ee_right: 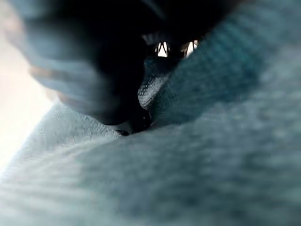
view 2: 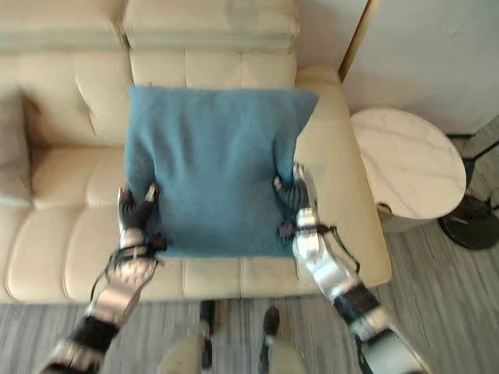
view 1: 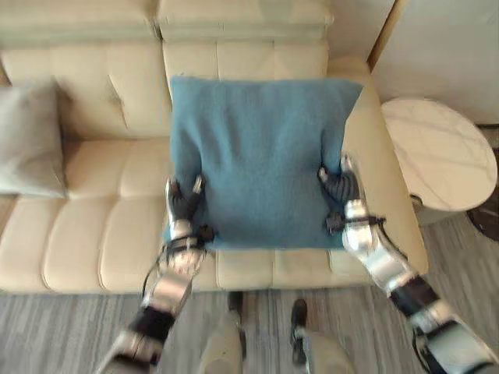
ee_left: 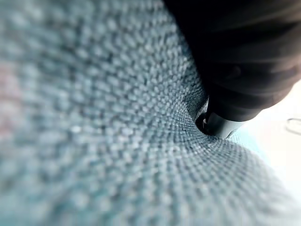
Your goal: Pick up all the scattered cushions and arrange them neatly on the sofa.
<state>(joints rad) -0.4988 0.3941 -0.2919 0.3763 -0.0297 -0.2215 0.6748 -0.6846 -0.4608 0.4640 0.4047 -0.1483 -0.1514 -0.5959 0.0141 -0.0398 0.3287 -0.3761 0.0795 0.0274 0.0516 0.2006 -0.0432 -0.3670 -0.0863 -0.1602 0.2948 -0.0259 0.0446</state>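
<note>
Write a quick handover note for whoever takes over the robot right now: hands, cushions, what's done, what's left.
Left hand: pinching the blue cushion at its lower left edge.
Right hand: gripping its right edge.
The blue cushion is held over the sofa, at the right-hand seat.
The grey cushion leans against the backrest at the left end.
Left to do: set the blue cushion against the backrest and let go.

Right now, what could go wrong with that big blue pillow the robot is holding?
The square blue knitted cushion is pinched only at its side edges by the left hand and right hand, so it might slip out. It hangs near the cream leather sofa's right armrest, so it may land crooked.
</note>
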